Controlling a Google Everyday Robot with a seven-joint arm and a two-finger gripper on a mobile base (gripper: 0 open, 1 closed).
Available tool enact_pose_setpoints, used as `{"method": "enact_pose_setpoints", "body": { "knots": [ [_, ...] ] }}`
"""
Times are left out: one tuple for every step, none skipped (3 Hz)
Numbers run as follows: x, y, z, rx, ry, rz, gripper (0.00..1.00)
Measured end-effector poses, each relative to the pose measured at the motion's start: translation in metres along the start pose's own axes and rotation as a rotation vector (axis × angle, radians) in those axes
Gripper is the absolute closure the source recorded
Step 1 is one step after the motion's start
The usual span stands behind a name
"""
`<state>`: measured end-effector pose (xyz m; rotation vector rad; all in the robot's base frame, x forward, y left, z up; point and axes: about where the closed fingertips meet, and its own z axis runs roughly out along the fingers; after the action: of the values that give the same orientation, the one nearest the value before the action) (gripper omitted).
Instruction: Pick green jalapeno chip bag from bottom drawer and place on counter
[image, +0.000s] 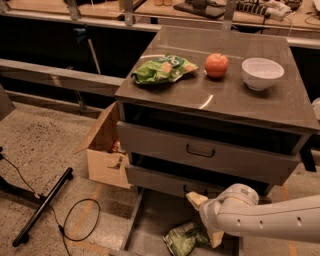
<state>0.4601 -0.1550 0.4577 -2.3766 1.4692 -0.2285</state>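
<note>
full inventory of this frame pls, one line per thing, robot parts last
green jalapeno chip bag: 1, dark green, on the floor of the bottom drawer
bottom drawer: 1, grey, pulled out, low in view
counter: 1, grey-brown, cabinet top
lime-green bag: 1, counter left
apple: 1, red-orange, counter middle
bowl: 1, white, counter right
upper drawers: 2, grey, black handles
cardboard box: 1, brown, on the ground left of the cabinet
cable: 1, black, on the ground at left
arm: 1, white, entering from lower right
tool: 1, cream fingers, open, just right of the chip bag
</note>
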Motion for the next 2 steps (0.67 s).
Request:
{"method": "enact_pose_setpoints", "body": {
  "knots": [
    [-0.008, 0.011, 0.030, -0.018, -0.015, -0.101, 0.00],
    [-0.014, 0.016, 0.058, -0.021, -0.015, -0.152, 0.00]
  ]
}}
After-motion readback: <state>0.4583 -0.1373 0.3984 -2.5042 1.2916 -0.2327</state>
